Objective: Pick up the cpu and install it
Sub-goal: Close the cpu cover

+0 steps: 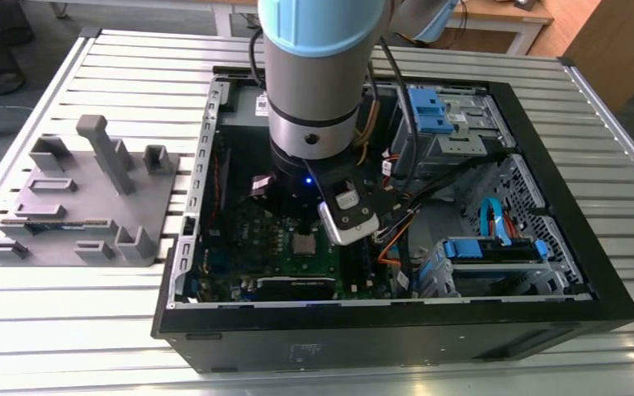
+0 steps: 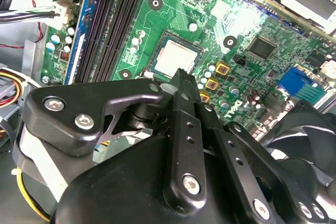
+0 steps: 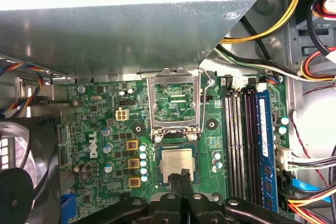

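A slatted metal table [image 1: 63, 330] carries an open computer case [image 1: 405, 330] lying on its side. A grey plastic holder [image 1: 75, 206] rests on the table at the exterior view's left. The robot arm [image 1: 314, 74] reaches straight down into the case over the green motherboard [image 1: 257, 239]. The cpu [image 1: 304, 244] lies flat there, just beside the wrist's lower end.

In the second wrist view the gripper [image 2: 180, 74] has its two black fingers pressed together with nothing between them. Their tips are right at one edge of the cpu [image 2: 176, 57], which sits in its socket.

In the first wrist view the gripper [image 3: 183, 173] shows the same narrow closure at the edge of the cpu [image 3: 177, 163]. The socket's metal load frame [image 3: 175, 100] stands hinged open beyond the chip, and memory slots [image 3: 247, 140] run alongside.
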{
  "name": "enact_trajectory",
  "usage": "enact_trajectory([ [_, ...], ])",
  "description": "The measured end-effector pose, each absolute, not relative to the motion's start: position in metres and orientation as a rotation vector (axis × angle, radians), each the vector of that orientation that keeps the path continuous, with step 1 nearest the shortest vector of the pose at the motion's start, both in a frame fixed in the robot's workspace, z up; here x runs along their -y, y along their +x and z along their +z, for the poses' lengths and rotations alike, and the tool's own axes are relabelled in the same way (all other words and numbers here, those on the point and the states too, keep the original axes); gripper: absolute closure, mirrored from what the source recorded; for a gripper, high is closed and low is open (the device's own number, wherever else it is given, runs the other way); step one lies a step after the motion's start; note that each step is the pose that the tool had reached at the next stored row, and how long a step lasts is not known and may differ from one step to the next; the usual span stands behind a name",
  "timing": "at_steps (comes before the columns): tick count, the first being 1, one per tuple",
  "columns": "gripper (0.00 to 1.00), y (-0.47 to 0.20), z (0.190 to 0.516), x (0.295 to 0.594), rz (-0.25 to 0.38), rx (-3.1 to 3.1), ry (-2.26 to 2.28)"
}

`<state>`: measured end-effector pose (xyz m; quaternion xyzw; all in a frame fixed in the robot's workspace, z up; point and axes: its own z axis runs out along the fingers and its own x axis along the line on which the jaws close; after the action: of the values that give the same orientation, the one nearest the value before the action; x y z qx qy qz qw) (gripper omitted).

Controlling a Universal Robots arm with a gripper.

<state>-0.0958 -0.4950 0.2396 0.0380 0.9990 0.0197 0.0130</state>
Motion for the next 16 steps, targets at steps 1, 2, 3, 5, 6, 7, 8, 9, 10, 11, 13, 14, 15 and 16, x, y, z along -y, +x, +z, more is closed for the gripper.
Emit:
enact_trajectory([
  [1,0.89,-0.0959,0.2401,0.4950,0.062,-3.113,0.119],
  [2,0.89,-0.0958,0.2408,0.4950,0.063,-3.113,0.119],
  [3,0.89,-0.0958,0.2415,0.4950,0.065,-3.113,0.119],
  [5,0.89,-0.0958,0.2425,0.4949,0.067,-3.113,0.119],
  [6,0.89,-0.0958,0.2425,0.4949,0.067,-3.113,0.119],
  [7,0.89,-0.0958,0.2425,0.4949,0.067,-3.113,0.119],
  [8,0.89,-0.0957,0.2425,0.4948,0.068,-3.113,0.119],
  [9,0.89,-0.0954,0.2426,0.4947,0.068,-3.113,0.119],
  [10,0.89,-0.0948,0.2426,0.4945,0.068,-3.113,0.118],
  [11,0.89,-0.0941,0.2426,0.4942,0.068,-3.113,0.118],
  [13,0.89,-0.0918,0.2425,0.4936,0.068,-3.113,0.119],
  [14,0.89,-0.0903,0.2425,0.4934,0.068,-3.113,0.119],
  [15,0.89,-0.0886,0.2425,0.4933,0.068,-3.113,0.119],
  [16,0.89,-0.0868,0.2424,0.4931,0.068,-3.113,0.119],
])
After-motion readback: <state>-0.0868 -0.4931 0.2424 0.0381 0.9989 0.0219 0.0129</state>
